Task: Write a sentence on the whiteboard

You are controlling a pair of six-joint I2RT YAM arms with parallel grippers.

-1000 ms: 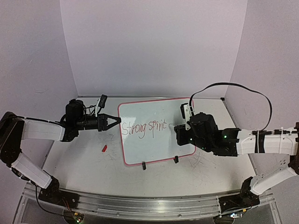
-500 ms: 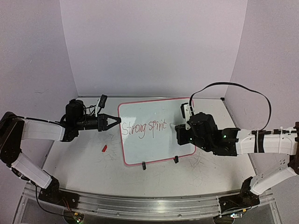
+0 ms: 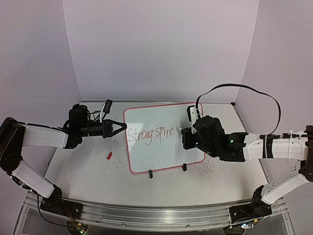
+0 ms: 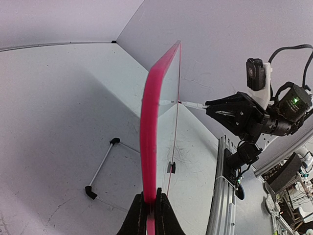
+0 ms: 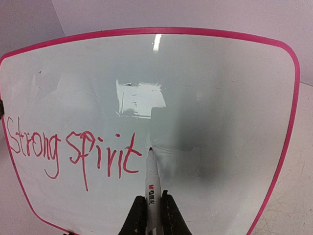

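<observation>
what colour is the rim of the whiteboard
Bright pink. The rim of the whiteboard shows best in the right wrist view.

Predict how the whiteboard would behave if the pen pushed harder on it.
Likely tips: the whiteboard is thin, standing on small clip feet, steadied by the left hand pinching its rim. Its straight edge suggests stiffness.

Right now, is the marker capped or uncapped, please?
Uncapped: in the right wrist view the marker shows a bare tip at the whiteboard.
</observation>
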